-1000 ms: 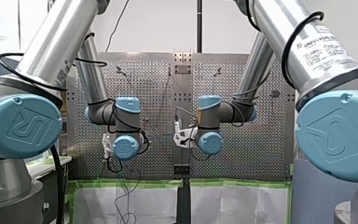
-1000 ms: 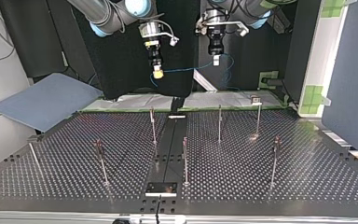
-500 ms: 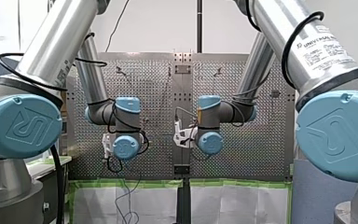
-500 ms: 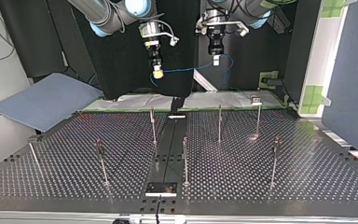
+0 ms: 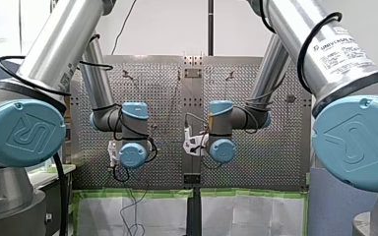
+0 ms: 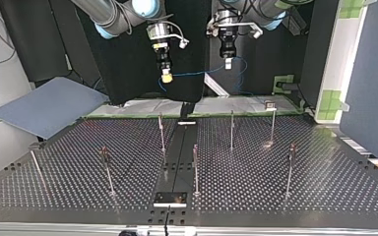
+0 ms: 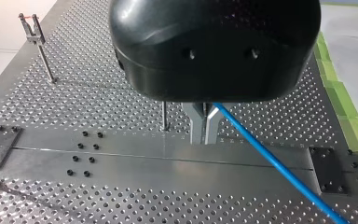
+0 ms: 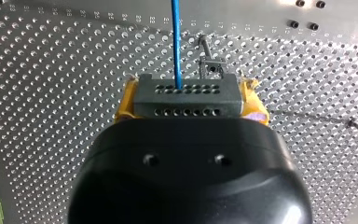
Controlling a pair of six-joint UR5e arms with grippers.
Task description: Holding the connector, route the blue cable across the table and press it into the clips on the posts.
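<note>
Right gripper (image 8: 186, 89): yellow pads (image 8: 124, 106) sit on both sides of the grey connector (image 8: 186, 103), and the jaws are closed on it. The blue cable (image 8: 175, 44) leaves the connector's face and runs straight ahead of the gripper, over the table (image 8: 51, 93). One post (image 8: 205, 49) with a clip (image 8: 211, 67) shows just past the connector, beside the cable (cannot tell whether it is level with it).

Left gripper (image 7: 204, 128): the metal fingers (image 7: 196, 122) are pinched together on the cable. The cable comes out from between them and slants away over the table's plain centre strip. A thin post stands just beside the fingers. Another post, with a clip on top, stands near the table's corner.

Top view: both grippers hang high above the table and near each other, the right gripper (image 6: 166, 74) at the view's left and the left gripper (image 6: 228, 62) at its right. The cable (image 6: 197, 73) spans the gap between them with a slight sag, and a loop of it hangs below the left gripper. The posts (image 6: 195, 167) stand upright on the perforated top, well apart from the cable.

Front view: both wrists are over the table, and the fingers are hidden behind them.
</note>
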